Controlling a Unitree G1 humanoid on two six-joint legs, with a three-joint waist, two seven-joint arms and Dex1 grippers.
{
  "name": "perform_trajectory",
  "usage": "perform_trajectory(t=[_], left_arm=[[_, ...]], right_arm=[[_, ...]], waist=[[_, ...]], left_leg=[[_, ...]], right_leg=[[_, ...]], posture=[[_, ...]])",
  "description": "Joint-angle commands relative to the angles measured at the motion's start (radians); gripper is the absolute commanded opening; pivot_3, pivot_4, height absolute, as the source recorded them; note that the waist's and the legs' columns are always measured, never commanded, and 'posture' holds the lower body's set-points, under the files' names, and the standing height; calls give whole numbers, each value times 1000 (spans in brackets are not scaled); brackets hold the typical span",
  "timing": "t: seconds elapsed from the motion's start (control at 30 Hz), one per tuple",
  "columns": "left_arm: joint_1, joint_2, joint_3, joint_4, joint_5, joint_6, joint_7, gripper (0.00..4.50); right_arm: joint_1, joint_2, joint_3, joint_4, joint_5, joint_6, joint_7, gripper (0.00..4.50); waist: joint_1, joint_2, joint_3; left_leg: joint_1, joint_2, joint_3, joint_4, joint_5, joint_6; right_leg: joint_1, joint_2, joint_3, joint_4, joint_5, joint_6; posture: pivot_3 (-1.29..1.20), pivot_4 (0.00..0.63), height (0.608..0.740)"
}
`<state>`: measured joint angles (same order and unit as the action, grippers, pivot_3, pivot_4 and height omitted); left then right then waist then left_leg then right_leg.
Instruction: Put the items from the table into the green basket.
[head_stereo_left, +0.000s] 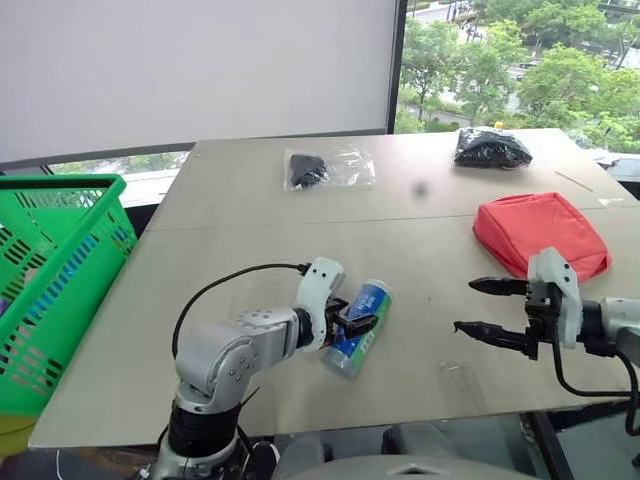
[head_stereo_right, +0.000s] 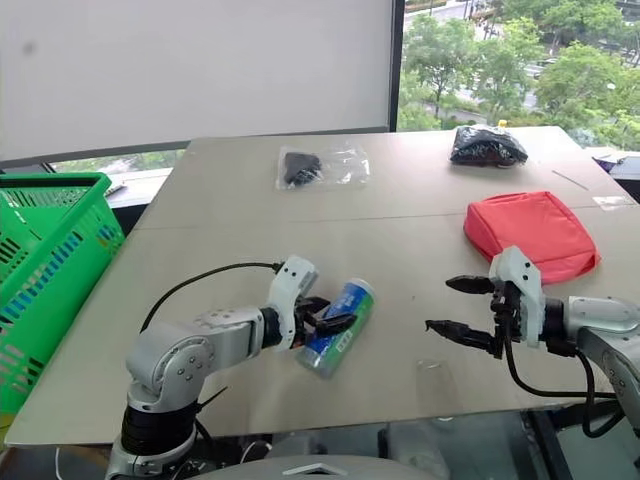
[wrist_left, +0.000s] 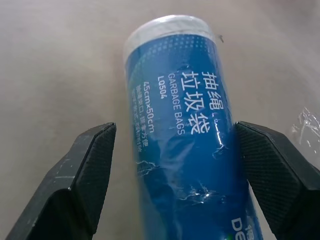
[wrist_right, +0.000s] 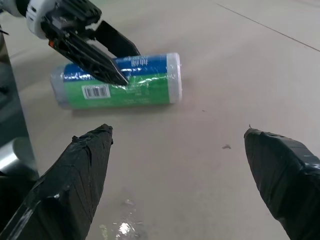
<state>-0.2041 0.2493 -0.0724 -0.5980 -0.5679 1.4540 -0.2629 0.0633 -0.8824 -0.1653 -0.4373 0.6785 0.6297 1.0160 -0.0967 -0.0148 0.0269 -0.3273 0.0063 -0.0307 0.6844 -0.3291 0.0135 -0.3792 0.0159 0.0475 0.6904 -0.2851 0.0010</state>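
- Roll of garbage bags lying on its side on table (head_stereo_left: 260, 215) — between left gripper (head_stereo_left: 358, 316) fingers, jaws wide, one finger touching, no grip.
- Right gripper (head_stereo_left: 487, 308) fully open, empty — well apart from roll.

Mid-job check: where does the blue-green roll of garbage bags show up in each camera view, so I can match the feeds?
Left eye view: roll lying low centre on the table, left gripper straddling it.
Right eye view: roll low centre, same pose.
Left wrist view: roll between the open fingers.
Right wrist view: roll lying beyond the right gripper.
Shared landmark: its blue label.
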Motion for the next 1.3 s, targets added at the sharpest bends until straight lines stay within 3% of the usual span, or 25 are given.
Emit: perform_trajectory(t=[0.03,0.4,0.43,0.57,0.87,1.13,1.3], left_arm=[[-1,-3,-13,-23,-20,28,-8,3885],[8,-9,-22,-36,-34,97,-7,3885],[10,-8,-25,-36,-33,96,-7,3307],[17,-5,-36,-36,-30,89,-9,2047],[-15,31,5,-43,-22,-33,-43,1947],[-221,302,245,80,98,-268,-62,1947],[-239,579,340,176,215,-367,-79,1947]], right_arm=[[2,-9,-30,-43,41,3,29,4500],[-6,-11,-52,-43,103,-1,66,4500],[-6,-12,-52,-43,103,-1,68,4500],[-8,-10,-47,-39,97,-6,73,4500],[-76,21,-33,-20,133,13,62,4500],[-366,175,31,34,252,89,-6,4500],[-514,273,77,80,284,116,-35,4500]], waist=[[-1,0,0],[-2,1,6],[-2,1,7],[-1,1,7],[-1,2,9],[7,2,13],[17,1,13]], left_leg=[[0,0,0,0,0,0],[-1,0,0,-1,0,0],[-1,0,0,-1,0,0],[-1,0,0,-2,0,0],[-1,1,0,-3,0,0],[-1,1,-4,-3,0,0],[-10,0,-4,-4,2,-4]], right_leg=[[0,0,0,0,0,0],[0,0,0,-3,-1,1],[0,0,0,-4,-1,1],[0,0,0,-5,-1,2],[1,0,0,-9,0,2],[-1,1,-3,-10,2,-1],[-12,-1,-3,-11,2,-1]], posture=[[-175,7,740],[-191,24,740],[-190,25,740],[-189,24,740],[-148,13,740],[-67,0,740],[-24,0,740]])
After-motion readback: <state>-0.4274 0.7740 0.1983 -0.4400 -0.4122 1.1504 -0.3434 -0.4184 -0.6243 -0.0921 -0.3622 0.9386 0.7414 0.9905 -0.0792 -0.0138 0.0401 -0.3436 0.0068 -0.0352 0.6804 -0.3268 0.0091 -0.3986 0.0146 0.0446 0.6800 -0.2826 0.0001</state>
